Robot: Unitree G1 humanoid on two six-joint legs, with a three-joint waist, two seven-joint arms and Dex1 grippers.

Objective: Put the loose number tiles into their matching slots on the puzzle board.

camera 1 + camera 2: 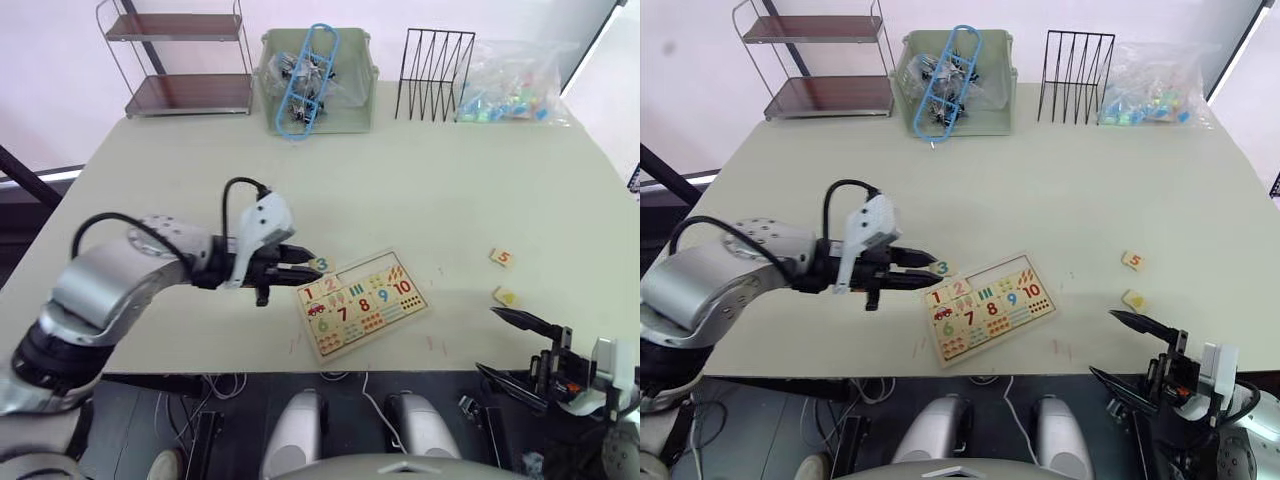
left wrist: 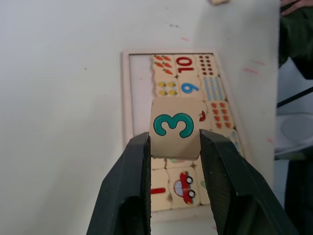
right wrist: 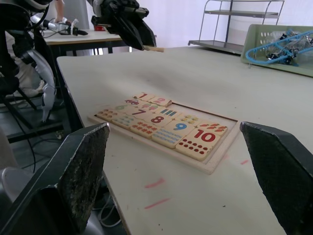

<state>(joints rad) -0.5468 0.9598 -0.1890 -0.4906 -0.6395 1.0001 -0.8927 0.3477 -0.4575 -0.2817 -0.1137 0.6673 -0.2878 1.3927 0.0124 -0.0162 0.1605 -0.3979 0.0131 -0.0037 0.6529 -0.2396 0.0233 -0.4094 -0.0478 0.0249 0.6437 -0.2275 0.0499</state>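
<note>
Left gripper [image 2: 174,147]: black two-fingered gripper clamped on a small square light-wood tile with a teal numeral 3 [image 2: 174,128], one finger on each side edge, numeral facing the wrist camera.
Held tile: raised off the table, hanging over the near end of the board's top row, just past the fingertips.
Puzzle board [image 1: 362,302]: flat rectangular light-wood board with a raised rim and coloured numerals 1, 2 and 6 to 10, lying tilted on the pale table [image 1: 420,190] directly ahead of the left gripper.
Top row of slots: tiles 1 [image 1: 309,294] and 2 [image 1: 329,285] sit at the end nearest the left gripper; beyond them the recesses [image 1: 372,268] lie bare.
Right gripper [image 1: 525,345]: black fingers spread wide, holding nothing, low at the table's front edge, well apart from the board.
Tile with orange numeral 5 [image 1: 502,257]: flat on the table, beyond the right gripper's fingertips.
Second loose tile [image 1: 505,296]: flat on the table, just past the upper finger of the right gripper; numeral too small to read.
Far edge of table: brown two-shelf wire stand [image 1: 185,60], green bin with a blue looped frame [image 1: 315,75], black wire rack [image 1: 434,62], clear plastic bag of coloured pieces [image 1: 512,85], all far from both grippers.
</note>
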